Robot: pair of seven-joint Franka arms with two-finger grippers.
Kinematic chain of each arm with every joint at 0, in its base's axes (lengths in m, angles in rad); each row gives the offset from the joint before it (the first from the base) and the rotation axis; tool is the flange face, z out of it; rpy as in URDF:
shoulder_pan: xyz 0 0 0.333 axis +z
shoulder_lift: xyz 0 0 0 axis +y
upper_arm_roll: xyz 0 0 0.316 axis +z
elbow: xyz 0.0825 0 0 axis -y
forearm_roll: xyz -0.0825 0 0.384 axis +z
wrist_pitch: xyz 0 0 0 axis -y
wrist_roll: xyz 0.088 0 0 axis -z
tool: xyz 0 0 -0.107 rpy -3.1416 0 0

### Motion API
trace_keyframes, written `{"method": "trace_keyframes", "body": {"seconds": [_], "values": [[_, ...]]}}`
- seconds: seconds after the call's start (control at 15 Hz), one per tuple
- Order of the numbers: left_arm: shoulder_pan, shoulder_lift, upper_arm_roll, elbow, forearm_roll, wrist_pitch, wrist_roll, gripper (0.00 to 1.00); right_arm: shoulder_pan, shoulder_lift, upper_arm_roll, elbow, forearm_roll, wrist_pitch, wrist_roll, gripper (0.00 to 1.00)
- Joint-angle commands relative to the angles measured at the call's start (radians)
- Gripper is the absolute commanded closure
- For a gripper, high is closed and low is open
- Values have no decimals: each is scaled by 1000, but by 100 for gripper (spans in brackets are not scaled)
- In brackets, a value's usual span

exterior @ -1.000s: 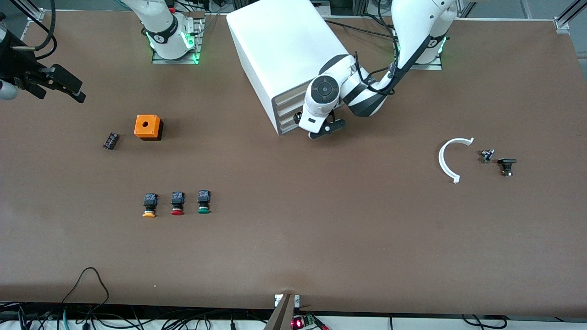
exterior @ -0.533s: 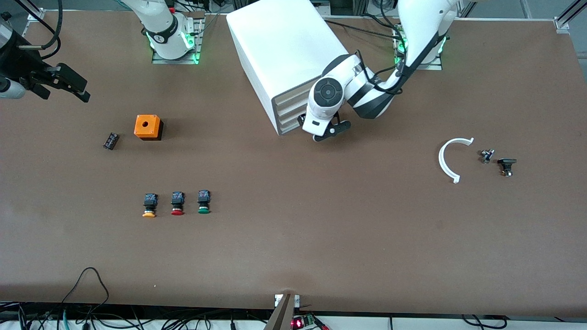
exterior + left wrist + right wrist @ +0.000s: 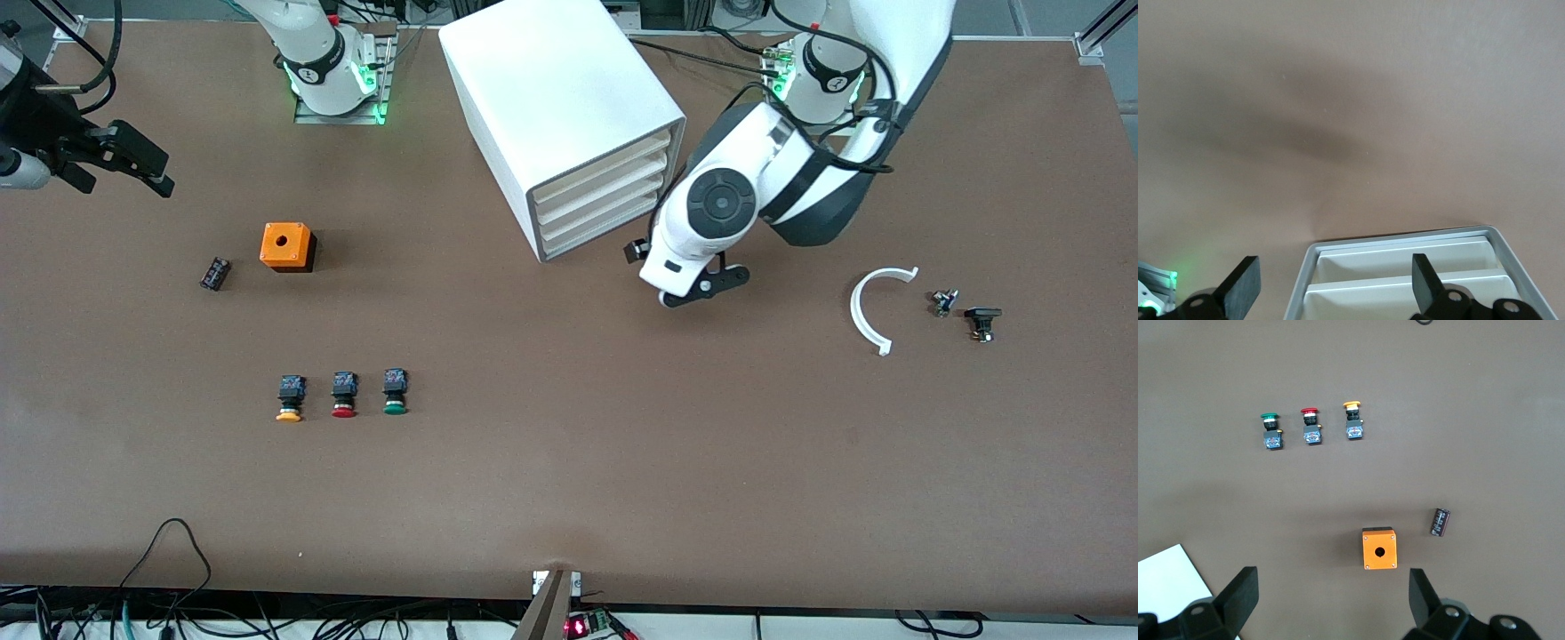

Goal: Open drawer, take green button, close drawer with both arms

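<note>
Right claw (image 3: pixel 124 164) of mine spread wide and empty over desk (image 3: pixel 569 498) edge, orange box (image 3: pixel 286 246) and capacitor (image 3: pixel 214 273) nearby, green button (image 3: pixel 395 392) beside red button (image 3: pixel 343 395) and yellow button (image 3: pixel 290 399), cabinet (image 3: pixel 560 107) drawers (image 3: pixel 596 203) shut, left claw (image 3: pixel 685 289) released beside them, white arc (image 3: pixel 876 307) toward my left arm's end.

No readable text, label, brand, number or sign is found in any view; the small markings on the arm bases cannot be made out.
</note>
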Motion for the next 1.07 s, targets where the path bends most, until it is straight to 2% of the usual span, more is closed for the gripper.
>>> {"method": "trace_keyframes", "body": {"seconds": [0.0, 0.27, 0.53, 0.67, 1.0], "values": [[37, -14, -5, 83, 40, -109, 93, 0, 1, -10, 2, 24, 2, -21, 4, 0], [93, -28, -3, 159, 40, -178, 219, 0, 4, -10, 5, 24, -1, -21, 12, 0], [127, -76, 3, 165, 40, -209, 331, 0, 4, -7, 19, 24, -1, -19, 6, 0], [129, -120, 43, 142, 37, -209, 467, 0, 4, -7, 20, 25, -1, -19, 9, 0], [95, -238, 266, 76, 21, -198, 825, 0, 4, -5, 20, 36, 0, -19, 2, 0]]}}
